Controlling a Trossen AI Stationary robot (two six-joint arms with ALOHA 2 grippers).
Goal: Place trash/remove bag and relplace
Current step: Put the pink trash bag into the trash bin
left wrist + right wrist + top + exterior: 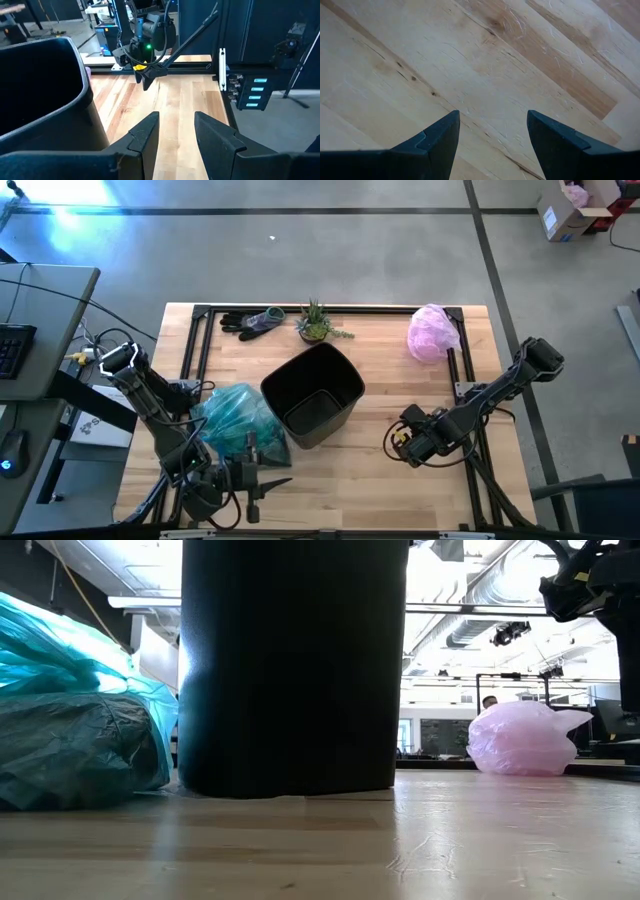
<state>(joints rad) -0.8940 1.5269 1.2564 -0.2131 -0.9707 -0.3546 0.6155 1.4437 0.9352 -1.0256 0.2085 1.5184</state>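
The teal bag (238, 420) lies crumpled and bulging on the table, against the left side of the black bin (313, 393); the low view shows the teal bag (70, 730) resting on the wood. The bin stands upright with no liner in it. The trash is out of view. My left gripper (272, 484) hovers near the front edge, just in front of the bag. It points level toward the right, and the left wrist view shows the left gripper (176, 117) open with nothing between its fingers. My right gripper (408, 442) points down over bare wood right of the bin, the right gripper (492, 117) open.
A pale pink bag (432, 332) sits at the far right corner, a small green plant (318, 323) and dark gloves (252, 321) along the far edge. A black frame (200, 340) borders the table. Bare wood lies between the bin and my right gripper.
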